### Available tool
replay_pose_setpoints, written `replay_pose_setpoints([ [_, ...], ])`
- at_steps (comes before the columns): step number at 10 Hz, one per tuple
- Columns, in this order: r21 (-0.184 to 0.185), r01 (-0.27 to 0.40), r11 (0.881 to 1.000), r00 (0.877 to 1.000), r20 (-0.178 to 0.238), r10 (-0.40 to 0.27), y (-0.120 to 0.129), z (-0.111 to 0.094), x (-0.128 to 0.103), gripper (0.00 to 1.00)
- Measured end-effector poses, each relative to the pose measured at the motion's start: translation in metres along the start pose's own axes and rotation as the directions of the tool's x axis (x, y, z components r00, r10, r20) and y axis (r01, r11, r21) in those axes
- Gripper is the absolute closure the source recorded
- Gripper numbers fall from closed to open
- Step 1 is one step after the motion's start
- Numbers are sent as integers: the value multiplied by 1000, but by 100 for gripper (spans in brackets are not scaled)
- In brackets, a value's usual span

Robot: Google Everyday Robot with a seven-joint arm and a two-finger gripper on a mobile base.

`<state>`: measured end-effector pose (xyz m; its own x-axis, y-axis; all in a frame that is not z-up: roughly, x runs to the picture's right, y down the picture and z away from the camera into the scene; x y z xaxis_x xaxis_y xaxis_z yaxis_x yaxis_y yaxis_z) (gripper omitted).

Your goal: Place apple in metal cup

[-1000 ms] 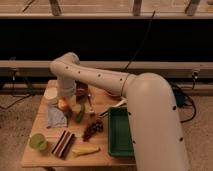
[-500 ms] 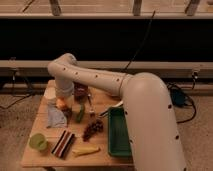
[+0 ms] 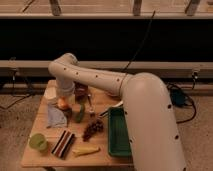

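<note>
While the arm reached over the left back part of the desk (image 3: 37, 150), we saw the pincer (image 3: 64, 99) pointing down with the apple (image 3: 63, 104) at its tip, beside a white cup (image 3: 50, 93); we could not tell how far it was open.

Apple (image 3: 63, 104) — small, round, orange-yellow, directly under gripper (image 3: 64, 100) at end of white arm, left-rear part of wooden table (image 3: 40, 160). Top of fruit hidden by wrist; lower half visible, just beside white cup (image 3: 50, 94), above grey cloth (image 3: 55, 118). Whether it rests on table or hangs lifted — cannot tell. Metal cup not clearly made out; possibly hidden behind arm near maroon bowl (image 3: 81, 91).
</note>
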<state>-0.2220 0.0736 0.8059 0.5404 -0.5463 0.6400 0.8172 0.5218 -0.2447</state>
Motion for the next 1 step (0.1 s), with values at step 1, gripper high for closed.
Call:
replay_pose_setpoints([
  [1, 0, 0, 1000, 1000, 0, 0, 0, 0, 0, 20],
])
